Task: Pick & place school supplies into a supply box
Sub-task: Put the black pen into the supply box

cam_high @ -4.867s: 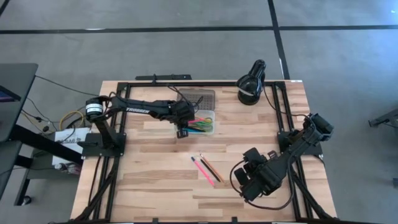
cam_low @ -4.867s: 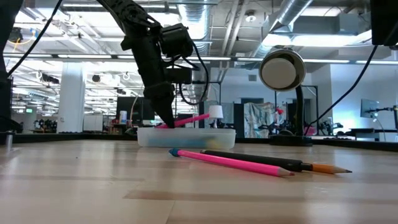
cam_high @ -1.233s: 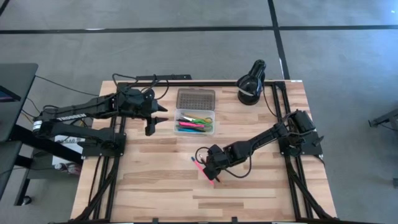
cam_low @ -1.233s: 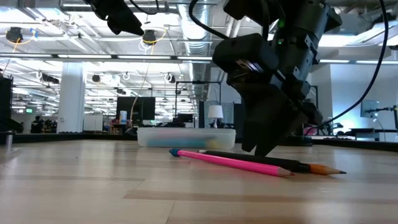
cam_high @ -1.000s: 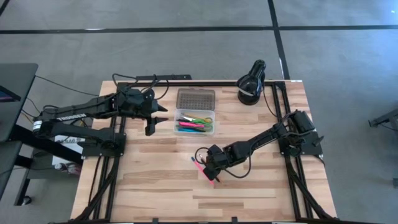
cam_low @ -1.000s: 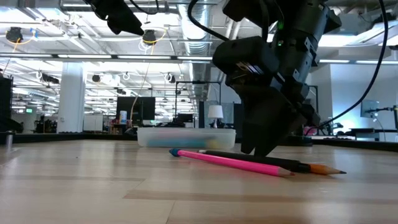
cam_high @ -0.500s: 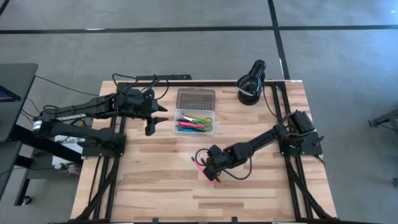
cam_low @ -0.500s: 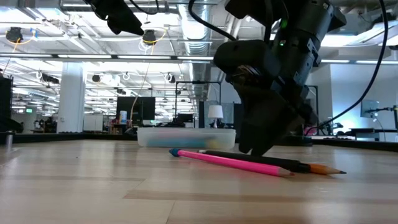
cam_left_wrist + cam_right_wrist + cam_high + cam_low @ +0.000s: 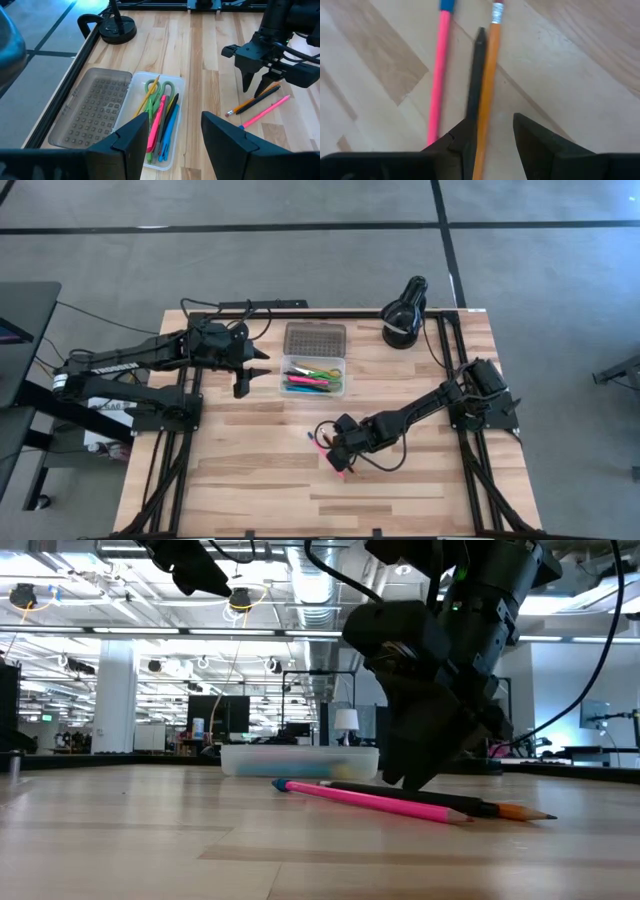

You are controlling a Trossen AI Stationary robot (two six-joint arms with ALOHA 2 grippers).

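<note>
A pink pen (image 9: 439, 75), a black pen (image 9: 478, 70) and an orange pencil (image 9: 489, 85) lie side by side on the table, near its middle. My right gripper (image 9: 495, 145) stands open just over them, pointing down. The orange pencil runs into the gap between its fingers, and the black pen passes under one finger (image 9: 465, 142). The supply box (image 9: 315, 377) holds several coloured pens and green-handled scissors (image 9: 162, 90). Its grey lid (image 9: 314, 338) lies flat beside it on the far side. My left gripper (image 9: 250, 372) hovers open, left of the box. My right gripper comes at the pens from above, its fingers along either side of the orange pencil (image 9: 482, 135). I cannot tell whether the fingertips (image 9: 408, 780) touch the pencil or the black pen. All three lie flat on the table.
A black round desk lamp (image 9: 403, 315) stands at the table's far right. Black frame rails (image 9: 455, 360) run along the left, right and far edges. Bare wood lies toward the table's near edge.
</note>
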